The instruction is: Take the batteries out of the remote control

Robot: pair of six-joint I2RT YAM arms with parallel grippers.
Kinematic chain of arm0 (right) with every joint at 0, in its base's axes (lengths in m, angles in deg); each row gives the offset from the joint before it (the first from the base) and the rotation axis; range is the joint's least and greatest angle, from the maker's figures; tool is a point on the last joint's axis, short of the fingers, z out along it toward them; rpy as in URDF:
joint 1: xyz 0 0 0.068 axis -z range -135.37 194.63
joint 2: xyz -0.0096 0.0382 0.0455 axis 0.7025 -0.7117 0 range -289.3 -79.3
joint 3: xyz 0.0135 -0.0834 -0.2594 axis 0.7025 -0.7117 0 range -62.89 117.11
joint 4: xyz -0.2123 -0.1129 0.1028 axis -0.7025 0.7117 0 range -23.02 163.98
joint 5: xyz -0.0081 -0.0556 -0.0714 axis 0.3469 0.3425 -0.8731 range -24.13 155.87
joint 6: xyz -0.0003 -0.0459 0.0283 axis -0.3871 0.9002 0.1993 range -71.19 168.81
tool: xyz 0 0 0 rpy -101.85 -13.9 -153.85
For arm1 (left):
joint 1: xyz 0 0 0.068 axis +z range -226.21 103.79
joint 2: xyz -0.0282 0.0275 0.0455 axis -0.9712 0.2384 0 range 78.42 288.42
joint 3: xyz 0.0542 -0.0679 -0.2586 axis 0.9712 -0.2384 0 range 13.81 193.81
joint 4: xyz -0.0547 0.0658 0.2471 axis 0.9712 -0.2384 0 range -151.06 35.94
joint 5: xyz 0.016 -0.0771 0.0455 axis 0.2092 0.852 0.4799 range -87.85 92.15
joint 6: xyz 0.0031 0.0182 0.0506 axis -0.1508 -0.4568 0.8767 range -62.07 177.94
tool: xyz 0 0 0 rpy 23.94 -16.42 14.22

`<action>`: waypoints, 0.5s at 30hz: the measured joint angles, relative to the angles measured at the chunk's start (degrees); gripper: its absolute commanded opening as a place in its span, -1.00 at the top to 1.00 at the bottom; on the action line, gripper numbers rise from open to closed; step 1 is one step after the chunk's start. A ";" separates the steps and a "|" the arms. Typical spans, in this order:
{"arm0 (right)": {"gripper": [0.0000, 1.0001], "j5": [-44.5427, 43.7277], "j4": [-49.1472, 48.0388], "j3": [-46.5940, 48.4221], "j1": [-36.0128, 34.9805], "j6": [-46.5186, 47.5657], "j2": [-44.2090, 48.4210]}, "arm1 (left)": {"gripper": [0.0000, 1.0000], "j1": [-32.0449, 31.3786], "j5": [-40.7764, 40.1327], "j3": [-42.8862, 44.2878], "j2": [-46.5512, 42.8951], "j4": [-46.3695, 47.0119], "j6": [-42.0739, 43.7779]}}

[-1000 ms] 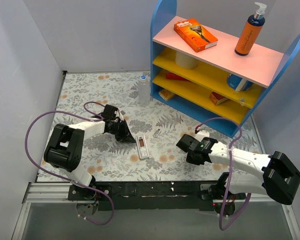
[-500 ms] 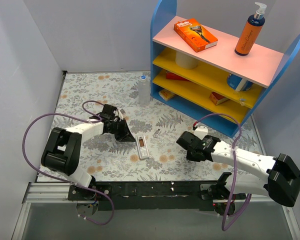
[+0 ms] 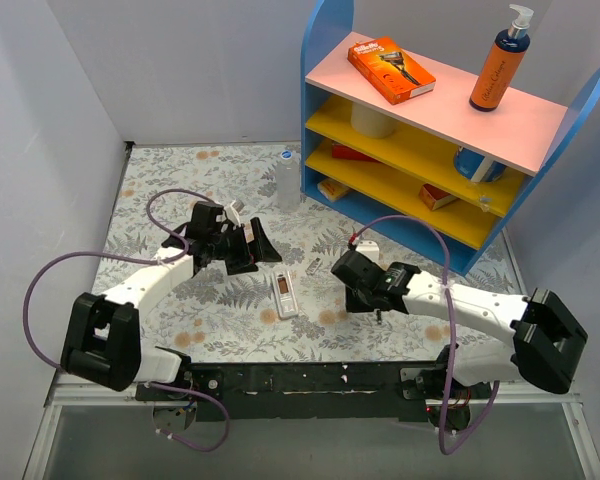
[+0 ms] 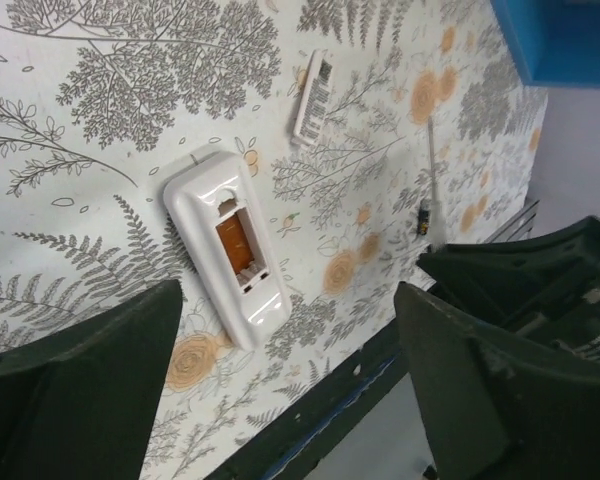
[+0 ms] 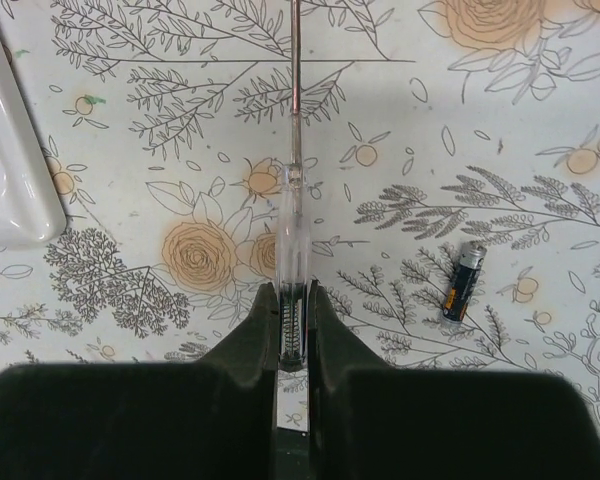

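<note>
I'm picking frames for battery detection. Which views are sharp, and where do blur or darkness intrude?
Left wrist: remote sharp, slight sheen on its white plastic; left hand's fingers are dark blurs. Right wrist: battery crisp; right hand, around a clear tool, dark, soft. Top external: evenly lit, but batteries too small to tell.

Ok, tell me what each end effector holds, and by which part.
Right end effector: slim screwdriver with clear plastic handle, pinched at the handle's rear end. Left end effector: open, holding nothing.

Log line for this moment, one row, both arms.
left gripper: open over remote control | right gripper: shut on clear-handled screwdriver | remote control: compartment open, face up | battery: one loose on mat
</note>
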 measured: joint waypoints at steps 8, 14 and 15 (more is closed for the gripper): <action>0.56 1.09 -2.54 0.94 0.00 0.87 -6.03 | -0.96 -0.76 -4.92 -1.70 -11.15 0.74 -0.07; 0.45 1.14 -4.33 0.92 0.00 1.53 -7.91 | -0.96 -0.81 -7.28 -3.41 -16.92 0.98 0.04; 0.45 1.11 -4.52 0.90 -0.02 1.57 -8.28 | -0.96 -0.81 -7.56 -3.69 -17.44 0.87 0.04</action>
